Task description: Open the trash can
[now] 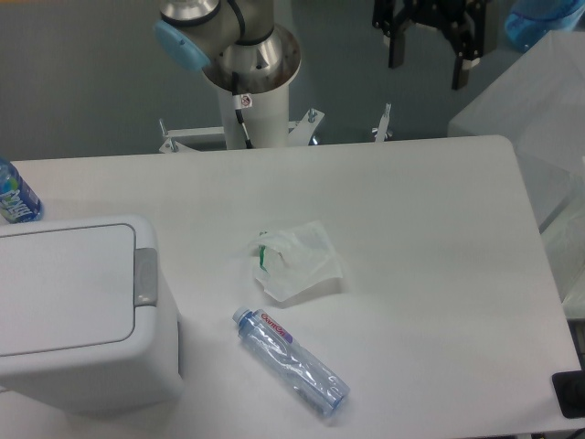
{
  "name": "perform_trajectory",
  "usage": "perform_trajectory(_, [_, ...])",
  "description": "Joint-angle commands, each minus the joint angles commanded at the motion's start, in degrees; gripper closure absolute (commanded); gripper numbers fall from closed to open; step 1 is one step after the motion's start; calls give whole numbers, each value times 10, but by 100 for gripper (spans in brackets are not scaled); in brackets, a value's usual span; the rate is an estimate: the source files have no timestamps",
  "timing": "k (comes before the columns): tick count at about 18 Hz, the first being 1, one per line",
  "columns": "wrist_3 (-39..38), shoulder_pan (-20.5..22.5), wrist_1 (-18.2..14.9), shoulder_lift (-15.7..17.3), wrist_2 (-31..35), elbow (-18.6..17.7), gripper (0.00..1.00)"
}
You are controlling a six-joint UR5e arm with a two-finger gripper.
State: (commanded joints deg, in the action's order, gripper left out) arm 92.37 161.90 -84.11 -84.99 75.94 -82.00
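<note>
While lid sits flat and shut, trash can [78,315] at near left of table [430,274], partly cut off by left edge. Contents not visible. Grey push tab [145,276] on lid's right edge, facing table middle. Nothing on the lid.

Gripper [428,41] up at far right, above and beyond table's far edge, well apart from trash can. Two dark fingers pointing down, spread apart with a clear gap, holding nothing.

Clear plastic bottle [291,360] lying on its side near table's near edge, just right of trash can, not touching it; cap toward far left, looks empty, can't be sure. Crumpled white wrapper [300,262] with a bit of green at table middle, just beyond the bottle, apart from it. Second bottle [15,194] with blue label at far left edge, beyond trash can, mostly cropped; contents can't tell.

Arm base [249,82] mounted behind far edge of table, left of gripper. Translucent plastic sheeting [539,119] at right side.
</note>
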Motion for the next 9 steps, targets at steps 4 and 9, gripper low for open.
perform_trajectory(4, [-45,-1,0,-1,-6,0,0])
perform_trajectory(9, [-190,-14,29,-7,-74,0,0])
